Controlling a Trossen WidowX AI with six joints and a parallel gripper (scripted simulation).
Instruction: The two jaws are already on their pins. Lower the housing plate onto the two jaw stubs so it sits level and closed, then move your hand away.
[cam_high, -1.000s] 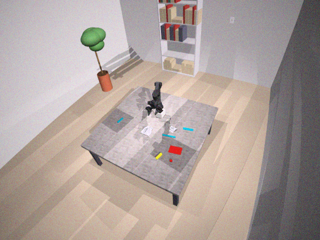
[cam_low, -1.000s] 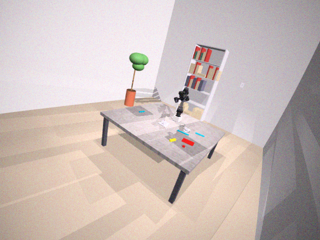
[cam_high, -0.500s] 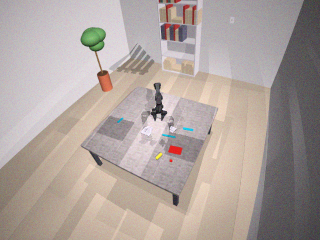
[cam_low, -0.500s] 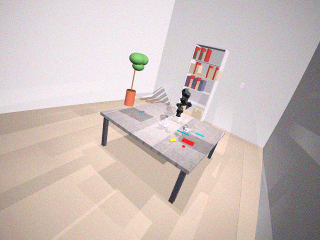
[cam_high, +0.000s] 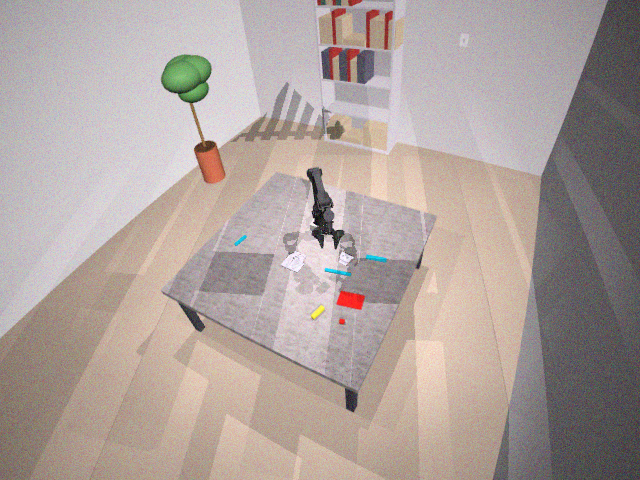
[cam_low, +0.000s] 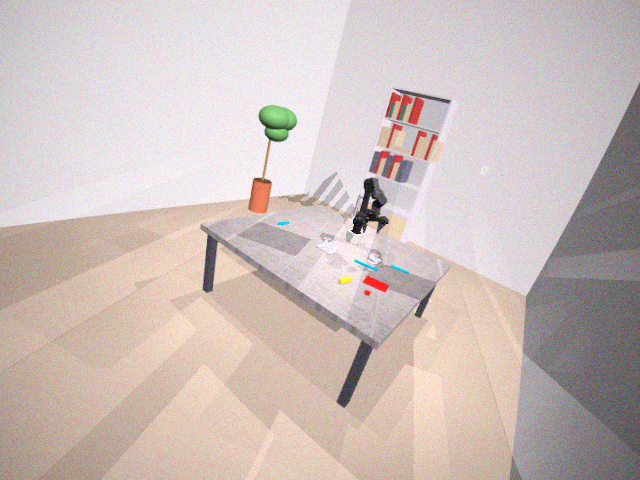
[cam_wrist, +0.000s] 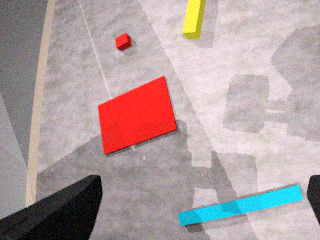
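A white piece with thin dark lines (cam_high: 293, 261) (cam_low: 327, 246) lies on the table, left of centre in the top and exterior views. A smaller white piece with dark marks (cam_high: 345, 257) (cam_low: 374, 258) lies to its right. Both are too small to tell which is the housing plate, or to make out jaws, pins or stubs; neither shows in the wrist view. My gripper (cam_high: 329, 245) (cam_wrist: 206, 186) is open and empty, pointing down above the table, with its fingertips between the two white pieces in the top view.
A cyan bar (cam_high: 337, 271) (cam_low: 366, 265) (cam_wrist: 240, 205) lies near the smaller white piece. Other cyan bars lie right (cam_high: 376, 258) and far left (cam_high: 240, 240). A red plate (cam_high: 351, 300) (cam_wrist: 137, 116), a small red cube (cam_high: 341, 321) (cam_wrist: 123, 42) and a yellow bar (cam_high: 317, 312) (cam_wrist: 194, 19) lie further forward.
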